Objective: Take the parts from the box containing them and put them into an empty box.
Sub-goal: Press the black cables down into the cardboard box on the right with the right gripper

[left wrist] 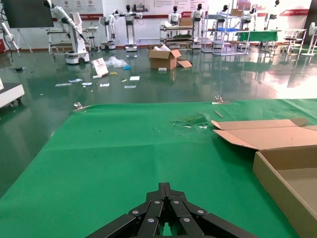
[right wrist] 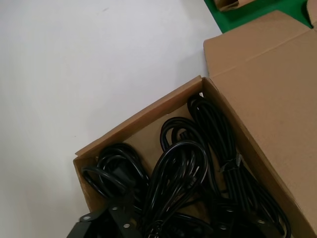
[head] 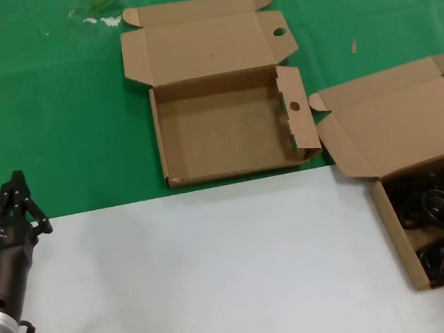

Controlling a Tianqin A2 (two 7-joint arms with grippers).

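Over cord box point(right wrist: 148, 124) | right wrist only: right gripper point(right wrist: 106, 223) above cords point(right wrist: 183, 173)

Empty box point(head: 226, 131) open-topped; raised lid point(head: 202, 46) behind it

A green mat point(head: 59, 111) covers the upper part of the head view, a white tabletop point(head: 216, 269) the lower; pale scraps point(head: 102, 21) lie at upper left, and a small tan sliver point(head: 354, 45) at upper right
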